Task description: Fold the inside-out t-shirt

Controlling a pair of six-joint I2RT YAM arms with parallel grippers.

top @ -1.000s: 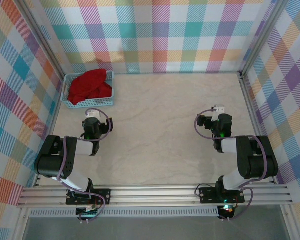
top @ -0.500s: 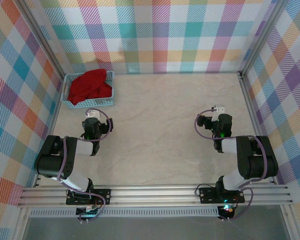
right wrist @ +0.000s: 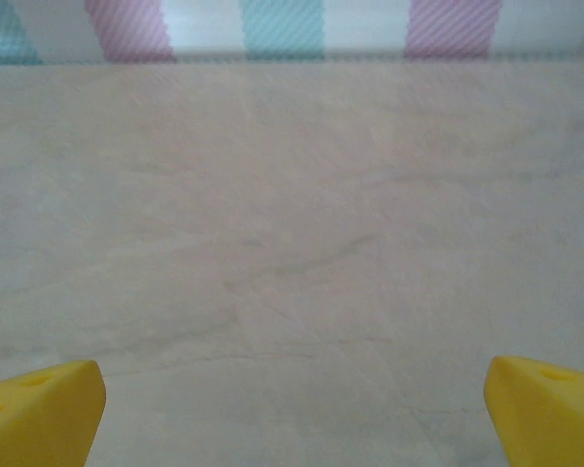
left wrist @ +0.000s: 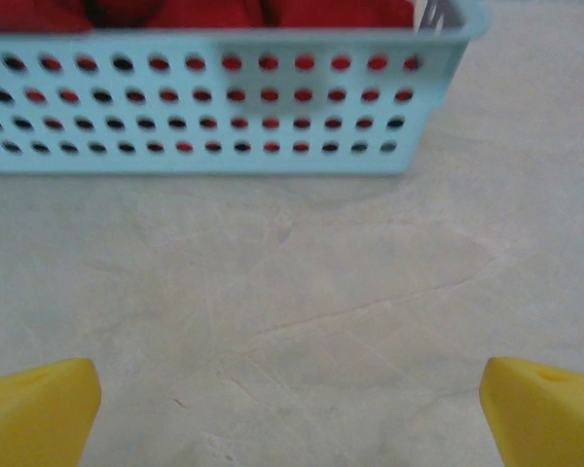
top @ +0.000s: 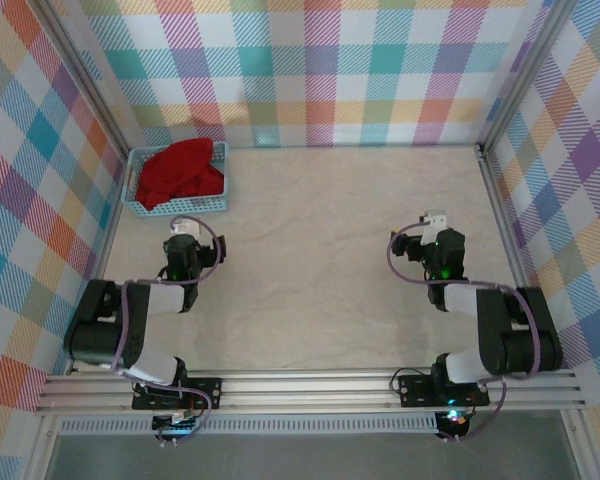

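T-shirt [top: 180,172] bunched in basket [top: 176,206] at far-left corner of counter [top: 320,230]; left end effector [top: 184,226] and right end effector [top: 435,219] both wide, gripping nothing.

Seen from above: red cloth heaped in a crumpled mound inside the light-blue perforated basket, piled above the rim, close to the left checked wall [top: 40,150]. Left end effector just on the near side of the basket, apart from it and aimed at it. In the left wrist view, yellow fingertips [left wrist: 39,409] spread to the two lower corners with bare counter between, and the basket's near side across the top with red showing through the holes and over the rim. Right end effector well apart on the counter's right half, facing the back wall. In the right wrist view, fingertips [right wrist: 39,413] likewise at the lower corners, bare marbled counter between.
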